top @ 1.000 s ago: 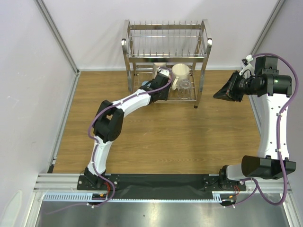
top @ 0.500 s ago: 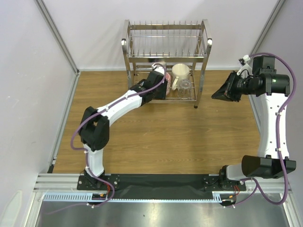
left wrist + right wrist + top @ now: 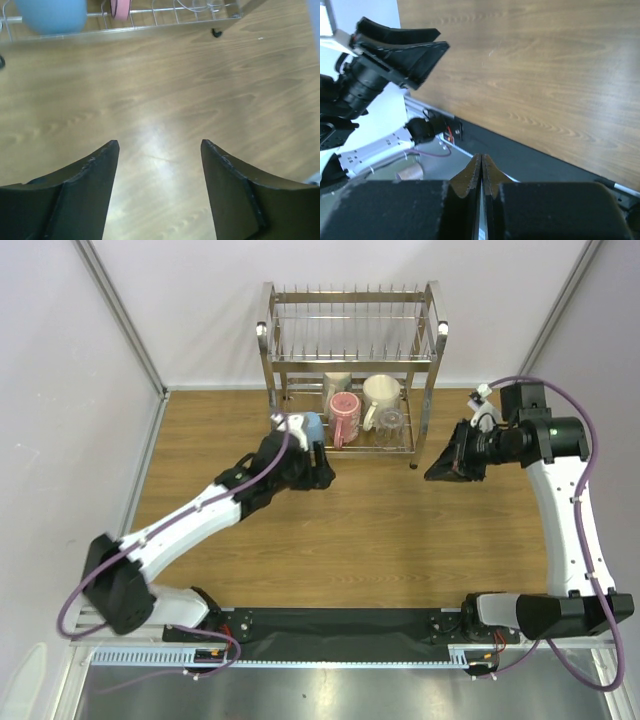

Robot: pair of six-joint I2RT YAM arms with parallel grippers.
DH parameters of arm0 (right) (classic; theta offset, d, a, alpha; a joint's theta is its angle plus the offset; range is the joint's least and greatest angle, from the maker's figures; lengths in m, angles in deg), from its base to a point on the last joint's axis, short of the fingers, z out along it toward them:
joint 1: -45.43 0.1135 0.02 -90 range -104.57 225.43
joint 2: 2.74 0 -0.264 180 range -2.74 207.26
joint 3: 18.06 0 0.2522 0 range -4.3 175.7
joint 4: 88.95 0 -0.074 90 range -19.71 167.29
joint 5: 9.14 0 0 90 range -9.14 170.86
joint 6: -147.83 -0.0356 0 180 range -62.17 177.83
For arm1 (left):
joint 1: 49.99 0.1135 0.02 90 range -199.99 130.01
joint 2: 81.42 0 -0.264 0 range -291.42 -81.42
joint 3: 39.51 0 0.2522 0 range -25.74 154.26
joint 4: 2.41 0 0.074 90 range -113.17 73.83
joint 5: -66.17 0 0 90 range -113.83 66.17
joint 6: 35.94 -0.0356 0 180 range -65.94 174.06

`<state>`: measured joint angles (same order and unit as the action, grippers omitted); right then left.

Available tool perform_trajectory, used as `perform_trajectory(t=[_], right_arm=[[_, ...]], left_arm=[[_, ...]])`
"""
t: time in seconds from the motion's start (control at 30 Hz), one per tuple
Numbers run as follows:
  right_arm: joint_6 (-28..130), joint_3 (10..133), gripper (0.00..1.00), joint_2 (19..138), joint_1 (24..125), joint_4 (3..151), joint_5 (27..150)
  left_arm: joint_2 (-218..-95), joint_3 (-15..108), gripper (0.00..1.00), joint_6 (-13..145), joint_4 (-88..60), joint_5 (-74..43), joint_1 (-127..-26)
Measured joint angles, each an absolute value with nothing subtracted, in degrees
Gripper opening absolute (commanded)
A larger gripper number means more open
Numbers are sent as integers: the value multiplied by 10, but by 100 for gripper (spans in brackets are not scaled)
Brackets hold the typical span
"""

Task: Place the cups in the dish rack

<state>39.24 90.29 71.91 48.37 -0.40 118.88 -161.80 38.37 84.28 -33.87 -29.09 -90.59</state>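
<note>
The steel dish rack stands at the back of the wooden table. Its lower tier holds a cream mug, the pink mug, the taller cream mug, the clear glass tumbler and the light blue cup. My left gripper is open and empty just in front of the rack's left end. In the left wrist view it hangs over bare wood, with the blue cup and pink mug at the top. My right gripper is shut and empty, right of the rack.
The rack's front right leg stands close to my right gripper. White walls with metal posts enclose the table on three sides. The black base strip and metal rail run along the near edge.
My left gripper has come out of the rack's lower tier toward the near left, open, and the pink mug stands there free. My right gripper has moved left toward the rack.
</note>
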Motion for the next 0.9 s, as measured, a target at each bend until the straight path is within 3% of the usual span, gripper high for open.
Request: perform_trajectory(t=[0.03,0.1,0.27,0.33,0.37,0.47,0.5,0.9], right_arm=[[392,896,7,714,490,-5,1188],[392,885,8,705,502,-5,1187],[390,871,11,683,513,-4,1182],[383,854,20,668,513,-1,1182],[377,841,39,657,514,3,1180],[348,775,74,601,514,19,1171],[337,746,100,575,515,37,1167],[192,412,100,234,540,213,1027]], left_arm=[[-1593,362,94,857,-338,-290,-906],[-1543,321,100,882,-331,-283,-906],[-1433,234,100,947,-289,-262,-906],[-1386,189,100,976,-258,-249,-905],[-1360,161,100,990,-235,-241,-905],[-1269,72,100,1037,-172,-221,-905],[-1238,43,100,1053,-155,-216,-905],[-869,-180,99,1196,-59,-139,-905]])
